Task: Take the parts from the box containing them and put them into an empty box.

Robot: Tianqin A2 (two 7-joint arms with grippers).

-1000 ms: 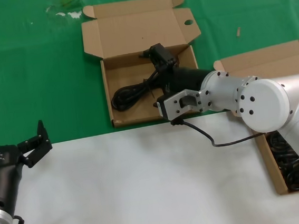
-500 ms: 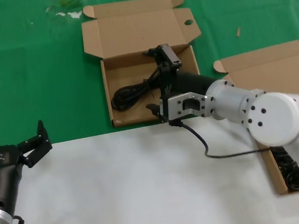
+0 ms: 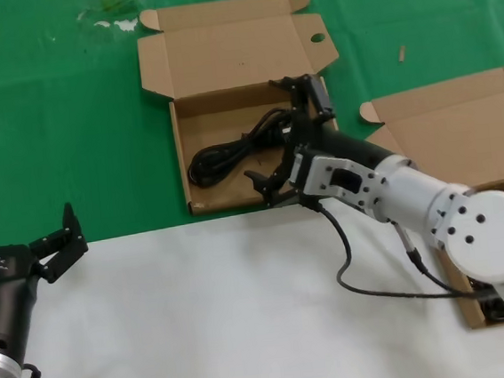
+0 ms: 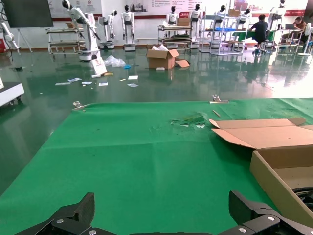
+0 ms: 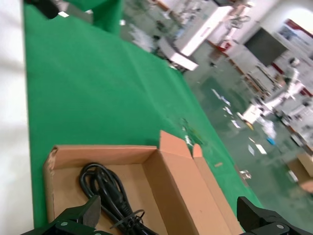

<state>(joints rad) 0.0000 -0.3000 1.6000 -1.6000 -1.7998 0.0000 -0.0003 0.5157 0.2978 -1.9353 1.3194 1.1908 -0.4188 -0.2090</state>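
Your right gripper (image 3: 284, 132) sits over the right half of the box with the round hole (image 3: 201, 198), at the upper centre of the head view. Its fingers are spread wide with nothing between them, and one coiled black cord (image 3: 231, 153) lies inside the box, so this looks like the release step finishing. Lift the gripper straight up before you swing away, so no finger catches a loop of the cord or the box wall. In the right wrist view the cord (image 5: 111, 201) lies just beside the fingertips (image 5: 80, 215), so keep them spread until you are clear. The other box (image 3: 454, 129), at the right edge of the head view, shows more cords (image 3: 495, 298) low down, partly hidden by your arm. Your left gripper (image 3: 56, 241), also spread, waits at the lower left over the edge of the green tabletop (image 3: 59, 127).
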